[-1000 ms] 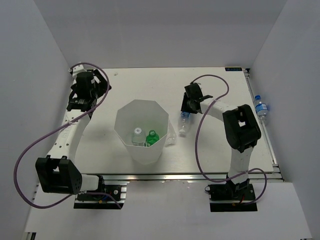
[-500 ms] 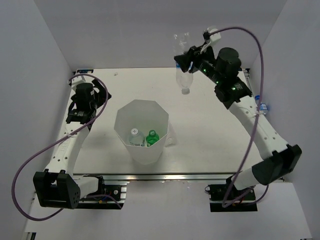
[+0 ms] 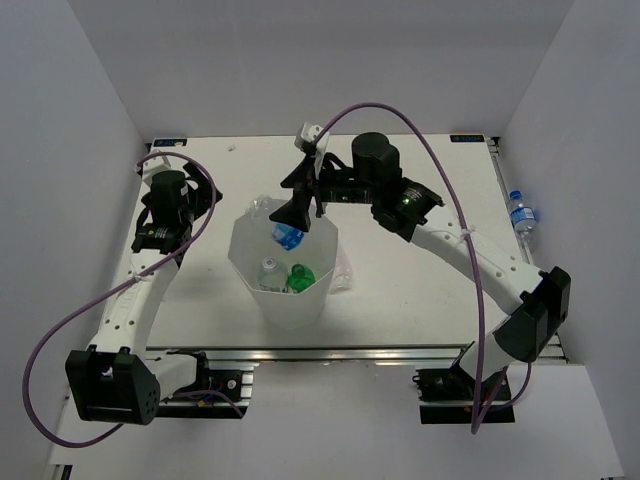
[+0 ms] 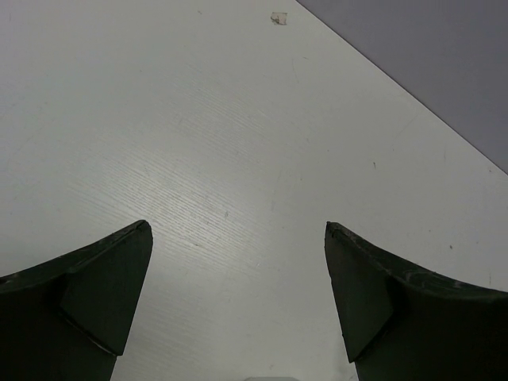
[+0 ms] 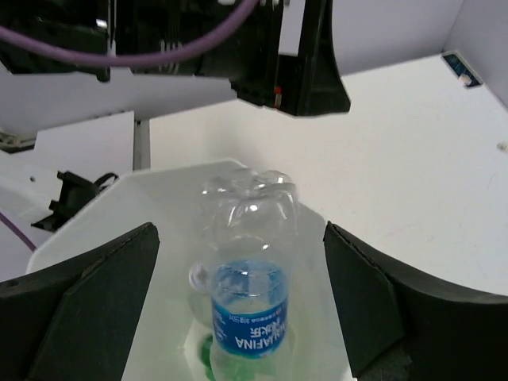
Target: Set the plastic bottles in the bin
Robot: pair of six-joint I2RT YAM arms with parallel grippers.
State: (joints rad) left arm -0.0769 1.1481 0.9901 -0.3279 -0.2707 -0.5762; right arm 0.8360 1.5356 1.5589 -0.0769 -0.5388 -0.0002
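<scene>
My right gripper [image 3: 303, 195] [image 5: 240, 230] hangs open over the white bin [image 3: 236, 240] [image 5: 119, 198]. A clear bottle with a blue label [image 3: 285, 235] [image 5: 246, 302] is loose between the spread fingers, base up, dropping into the bin. Lower in the bin lie a clear bottle [image 3: 271, 272] and the green bottle [image 3: 301, 277] [image 5: 208, 349]. One more blue-labelled bottle [image 3: 521, 217] rests past the table's right edge. A clear bottle [image 3: 343, 278] lies against the bin's right side. My left gripper [image 3: 190, 195] [image 4: 238, 230] is open over bare table, left of the bin.
Grey walls close in the table [image 3: 420, 290] on three sides. A metal rail [image 3: 380, 352] runs along the near edge. Purple cables loop above both arms. The left arm's wrist [image 5: 198, 40] shows at the top of the right wrist view, beyond the bin.
The right arm lifted the bottle from the table beside the bin, swung it high and left over the bin, then opened. The bottle has left the fingers. The left arm barely moved.
</scene>
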